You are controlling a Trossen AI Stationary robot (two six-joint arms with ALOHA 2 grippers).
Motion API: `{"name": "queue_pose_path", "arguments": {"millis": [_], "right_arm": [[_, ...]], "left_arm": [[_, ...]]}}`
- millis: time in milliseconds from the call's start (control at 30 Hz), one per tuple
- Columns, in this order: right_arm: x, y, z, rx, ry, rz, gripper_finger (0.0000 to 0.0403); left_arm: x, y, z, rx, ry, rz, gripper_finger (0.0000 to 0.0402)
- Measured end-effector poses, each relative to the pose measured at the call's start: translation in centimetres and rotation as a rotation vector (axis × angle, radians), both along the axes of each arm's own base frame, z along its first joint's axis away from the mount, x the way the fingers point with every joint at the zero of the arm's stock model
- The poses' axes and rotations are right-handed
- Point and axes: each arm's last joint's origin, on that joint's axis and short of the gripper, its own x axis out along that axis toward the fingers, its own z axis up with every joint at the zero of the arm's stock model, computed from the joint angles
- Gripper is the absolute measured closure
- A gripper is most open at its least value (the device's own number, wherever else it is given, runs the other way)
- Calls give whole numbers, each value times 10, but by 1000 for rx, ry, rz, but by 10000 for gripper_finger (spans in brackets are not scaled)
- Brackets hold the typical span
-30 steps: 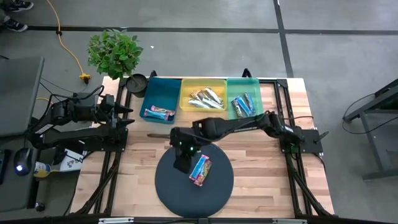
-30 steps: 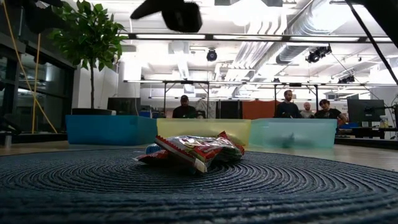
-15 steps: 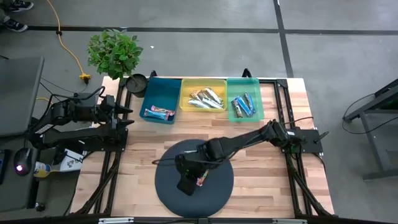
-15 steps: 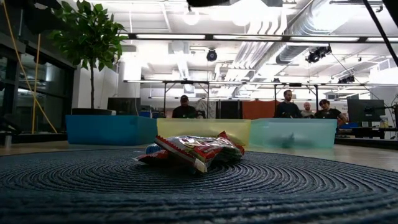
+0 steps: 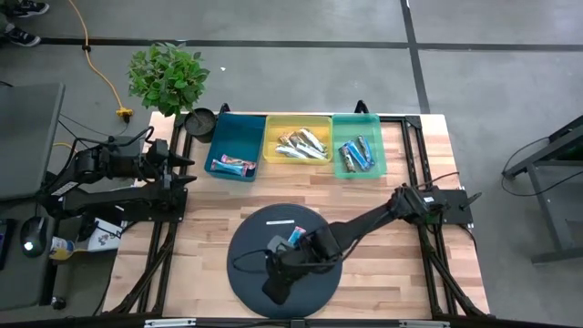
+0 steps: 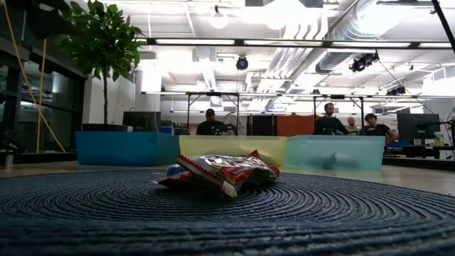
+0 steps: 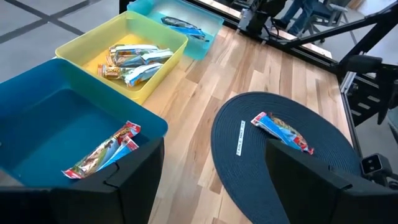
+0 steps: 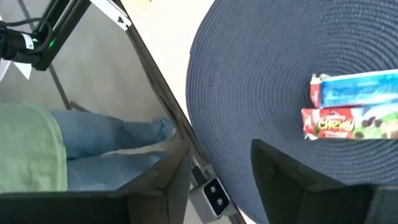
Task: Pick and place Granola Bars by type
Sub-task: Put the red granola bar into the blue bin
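Two granola bars lie side by side on the round dark mat (image 5: 246, 239): a blue one (image 8: 357, 87) and a red one (image 8: 351, 123). They also show in the low view (image 6: 224, 173) and, partly under my right arm, in the high view (image 5: 293, 237). My right gripper (image 5: 273, 290) hangs open above the mat's near part, on the near side of the bars, with nothing between its fingers (image 8: 292, 177). My left gripper (image 5: 187, 162) waits open at the table's left edge, beside the blue bin (image 5: 239, 132).
Along the far edge stand three bins. The blue bin holds one pink-red bar (image 5: 232, 165) and one light blue bar, the yellow bin (image 5: 298, 123) holds silver bars, and the green bin (image 5: 357, 121) holds blue bars. A potted plant (image 5: 167, 77) stands at the far left. A person's jeans (image 8: 118, 137) show beyond the table.
My right gripper has swung from the mat's far-left part toward the table's near edge, passing over the two bars, and its wrist has rolled. It has stayed open. The bars lie where they were.
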Motion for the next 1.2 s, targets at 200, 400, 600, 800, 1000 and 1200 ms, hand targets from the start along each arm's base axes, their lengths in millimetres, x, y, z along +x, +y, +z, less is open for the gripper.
{"name": "queue_pose_path", "arguments": {"millis": [200, 400, 600, 800, 1000, 1200], "right_arm": [[-9, 12, -2, -11, 32, -72, 253], [-23, 26, -5, -10, 100, -143, 253], [-38, 41, -7, -12, 149, -265, 253], [-42, 42, -8, -55, 99, -455, 253], [-34, 30, -32, -25, 186, -578, 253], [-21, 7, -83, 24, 295, -648, 253]], "left_arm": [[-2, 0, -3, -8, 34, 0, 129], [-2, -1, -4, -13, 50, 0, 129], [-2, -1, -4, 4, 52, -9, 129], [-2, -1, -4, 14, 53, -14, 129], [-2, -1, -4, 14, 53, -14, 129], [-2, -1, -4, 14, 53, -13, 129]]}}
